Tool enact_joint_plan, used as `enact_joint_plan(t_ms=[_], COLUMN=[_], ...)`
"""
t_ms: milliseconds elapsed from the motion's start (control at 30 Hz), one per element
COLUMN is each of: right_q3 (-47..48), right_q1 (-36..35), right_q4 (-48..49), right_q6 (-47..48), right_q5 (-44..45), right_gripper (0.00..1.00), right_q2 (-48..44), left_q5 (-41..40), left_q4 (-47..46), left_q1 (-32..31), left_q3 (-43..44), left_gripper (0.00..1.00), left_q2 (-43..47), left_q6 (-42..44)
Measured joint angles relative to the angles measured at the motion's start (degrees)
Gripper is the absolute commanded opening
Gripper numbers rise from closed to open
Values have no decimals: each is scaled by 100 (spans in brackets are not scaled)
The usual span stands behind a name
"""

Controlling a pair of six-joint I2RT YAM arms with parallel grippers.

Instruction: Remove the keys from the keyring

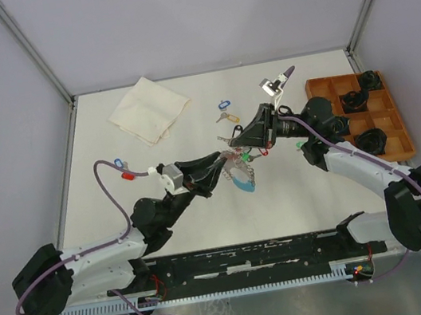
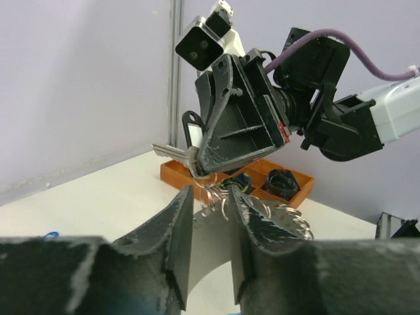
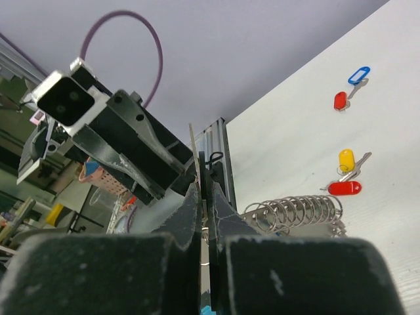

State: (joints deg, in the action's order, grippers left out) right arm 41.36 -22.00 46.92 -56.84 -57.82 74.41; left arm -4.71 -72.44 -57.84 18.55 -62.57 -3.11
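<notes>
I have the two arms meeting over the middle of the desk (image 1: 301,69). The keyring (image 1: 243,178) sits right between them, its light-blue band (image 1: 245,187) on the near side. From above I cannot tell whether it rests on the surface or hangs.

My right claw (image 2: 199,172) is closed tight on a tagged key (image 2: 169,151), gripping it near the head so the blade sticks out sideways. That is the hold I want for drawing a key off the loop.

My left claw (image 2: 211,193) is there as the anchor, set across the band so the loop cannot follow the pull. Its jaws stand a little apart with the band lying in the gap. I cannot tell whether the pads touch it, and it looks loose rather than pinched. The silvery chain (image 3: 295,210) shows just beside the right claw.

Keys already off lie apart from the loop, where they cannot tangle with it. A blue-tagged key (image 3: 358,74) and a red-tagged key (image 3: 340,100) lie over by the left arm, with a yellow-tagged key (image 3: 346,159) and a second red-tagged key (image 3: 344,188) nearer.

I judge the job partly done. The risk now is the loop dragging along with the key if my left side has no firm grip
</notes>
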Motion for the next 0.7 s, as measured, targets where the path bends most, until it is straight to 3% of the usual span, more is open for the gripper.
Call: enact_joint_plan(t_ms=[233, 533, 700], right_q3=[76, 107, 160], right_q1=[0, 0, -2], right_q4=[-249, -420, -459], right_q6=[339, 529, 612], right_q5=[-190, -330, -404], right_gripper=[1, 1, 1], right_q2=[-90, -118, -149], left_q5=[313, 645, 625], left_q4=[2168, 3523, 3829], left_q1=[170, 280, 304], left_q3=[525, 1036, 1270], left_gripper=[49, 52, 51], left_q2=[1008, 717, 516], left_q6=[-227, -699, -732])
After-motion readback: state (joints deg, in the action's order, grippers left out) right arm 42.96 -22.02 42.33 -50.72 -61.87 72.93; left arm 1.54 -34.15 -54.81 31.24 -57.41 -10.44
